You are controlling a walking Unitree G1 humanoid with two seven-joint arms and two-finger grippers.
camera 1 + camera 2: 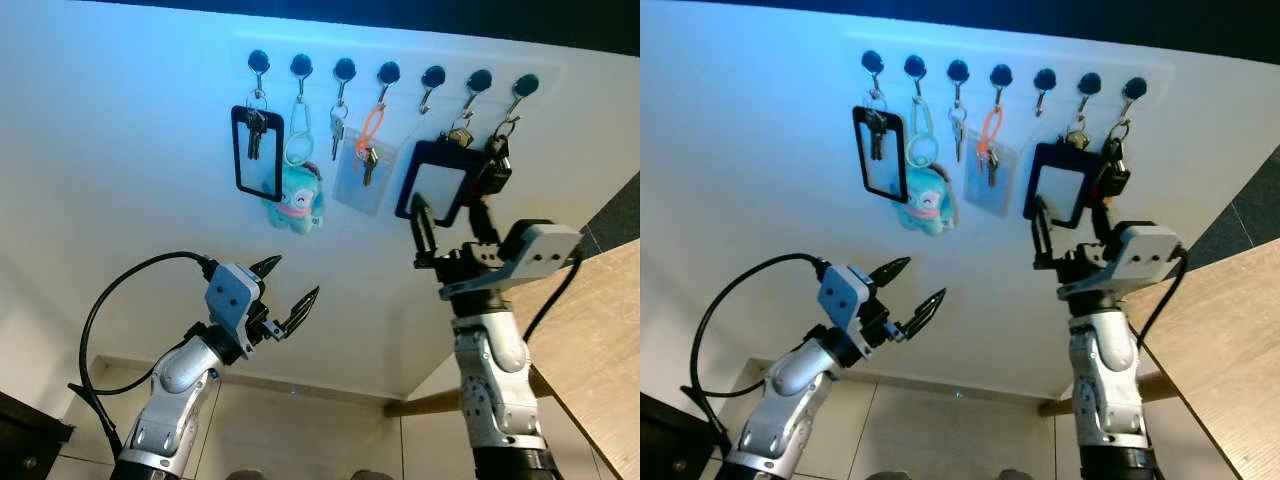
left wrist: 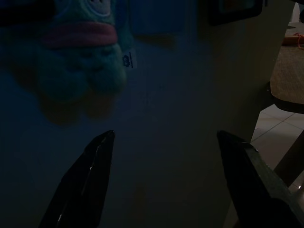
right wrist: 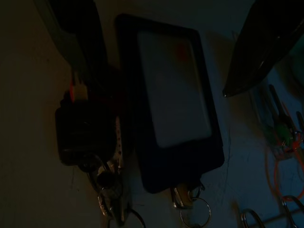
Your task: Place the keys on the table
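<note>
High on the far wall, the keys [image 1: 497,163] hang from the rightmost hook beside a black card holder [image 1: 434,180]. Right tool [image 1: 450,215], fingers wide, should straddle the fob squarely before closing; left tool [image 1: 285,295] idles wide. Desk [image 1: 600,330] waits right.

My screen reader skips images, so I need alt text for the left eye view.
The open right gripper reaches up to a black badge holder hanging from a row of wall hooks with keys; the open left gripper hovers below a teal plush keychain.

Head views tilt downward at the hooks [image 1: 389,71]; wrist views close, seemingly wallward.
</note>
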